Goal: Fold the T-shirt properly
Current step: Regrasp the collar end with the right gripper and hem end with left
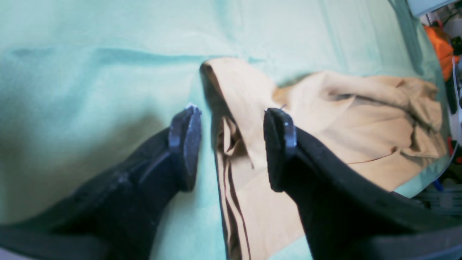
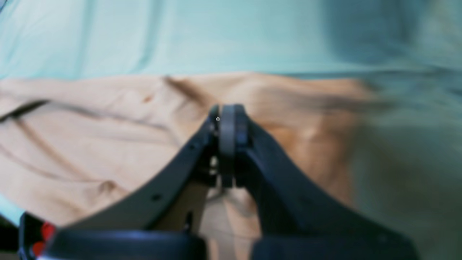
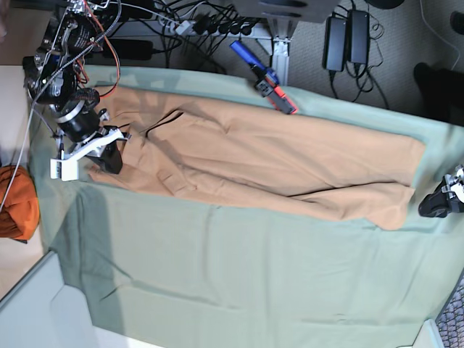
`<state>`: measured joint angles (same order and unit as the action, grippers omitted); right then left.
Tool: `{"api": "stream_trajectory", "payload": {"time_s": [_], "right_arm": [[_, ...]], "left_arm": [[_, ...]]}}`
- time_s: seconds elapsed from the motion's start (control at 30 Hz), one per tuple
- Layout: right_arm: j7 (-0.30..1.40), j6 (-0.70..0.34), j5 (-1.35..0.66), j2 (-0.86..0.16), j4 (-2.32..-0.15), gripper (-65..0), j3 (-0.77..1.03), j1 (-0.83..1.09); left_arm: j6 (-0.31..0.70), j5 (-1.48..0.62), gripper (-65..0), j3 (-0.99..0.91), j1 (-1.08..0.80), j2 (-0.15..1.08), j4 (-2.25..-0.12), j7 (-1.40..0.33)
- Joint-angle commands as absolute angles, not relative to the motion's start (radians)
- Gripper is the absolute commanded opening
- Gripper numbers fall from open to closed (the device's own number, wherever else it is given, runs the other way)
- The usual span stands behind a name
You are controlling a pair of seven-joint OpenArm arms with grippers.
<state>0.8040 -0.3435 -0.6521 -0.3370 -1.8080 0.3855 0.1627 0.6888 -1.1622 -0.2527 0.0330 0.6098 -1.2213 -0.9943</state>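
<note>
T-shirt (image 3: 275, 170), one, lies on one green table cloth (image 3: 239, 283).

No writing, label, brand, number or sign can be read in any of the three views; the cloth surfaces are plain.

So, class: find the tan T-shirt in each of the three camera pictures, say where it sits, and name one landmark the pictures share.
Left wrist view: the T-shirt runs from bottom centre to the right, bunched.
Right wrist view: it fills the middle band, left to centre, blurred.
Base view: it lies stretched across the upper middle.
Shared landmark: the pale green table cloth under it in all three.
</note>
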Motion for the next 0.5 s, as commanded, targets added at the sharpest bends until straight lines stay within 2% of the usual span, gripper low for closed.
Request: {"api": "stream_trajectory", "payload": {"time_s": [0.0,0.17,0.47], "right_arm": [[0.77,-0.451,-0.64,-0.346,-1.806,-65.0,0.362,0.152],[0.736,-0.45,-0.558,-0.346,-1.705,-65.0,0.231,0.132],[0.731,-0.45,-0.557,-0.346,-1.657,-65.0,0.221,0.111]], "left_arm": [[0.698,-1.181,-33.2,-0.262,0.046,0.632,-1.234,-0.977],[0.698,-1.19,-33.1,-0.261,0.028,0.631,-1.234,-0.981],[0.698,-1.212,-33.1,-0.262,0.019,0.568,-1.234,-0.98]]}}
